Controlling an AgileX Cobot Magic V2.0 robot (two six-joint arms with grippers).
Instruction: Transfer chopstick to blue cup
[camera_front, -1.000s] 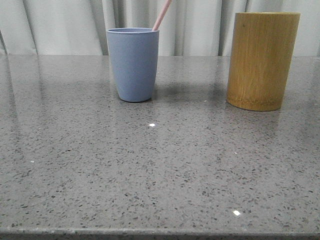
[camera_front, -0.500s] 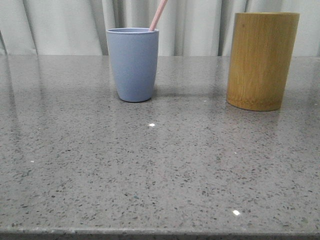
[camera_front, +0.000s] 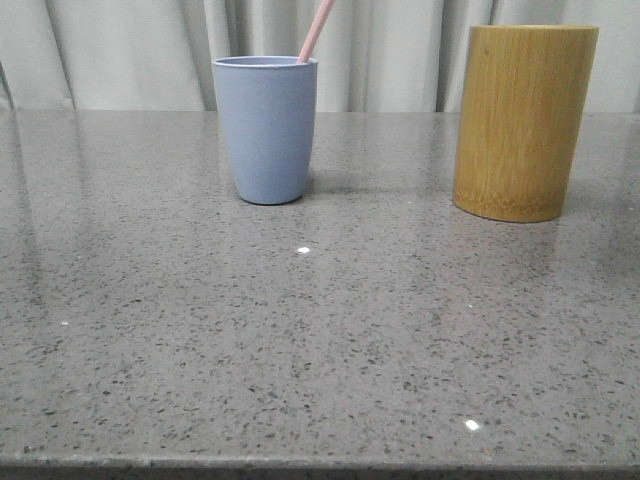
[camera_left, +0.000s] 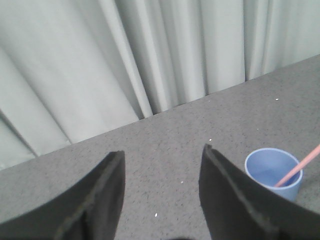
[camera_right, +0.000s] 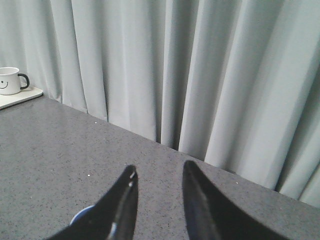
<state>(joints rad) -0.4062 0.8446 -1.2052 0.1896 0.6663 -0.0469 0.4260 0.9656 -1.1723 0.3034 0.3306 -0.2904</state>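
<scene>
Front view: I see the blue cup (camera_front: 266, 129) upright left of centre on the table (camera_front: 300, 340), a pink chopstick (camera_front: 316, 30) leaning inside; bamboo holder (camera_front: 524, 120) far right, no arms. Left wrist: left gripper (camera_left: 161, 187) released, empty, above the cup. Right wrist: right gripper (camera_right: 157, 200) parted, empty; only here a white mug (camera_right: 10, 80).

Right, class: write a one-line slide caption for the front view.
A pink chopstick leans in the blue cup, left of a taller bamboo holder on the speckled grey table.
</scene>
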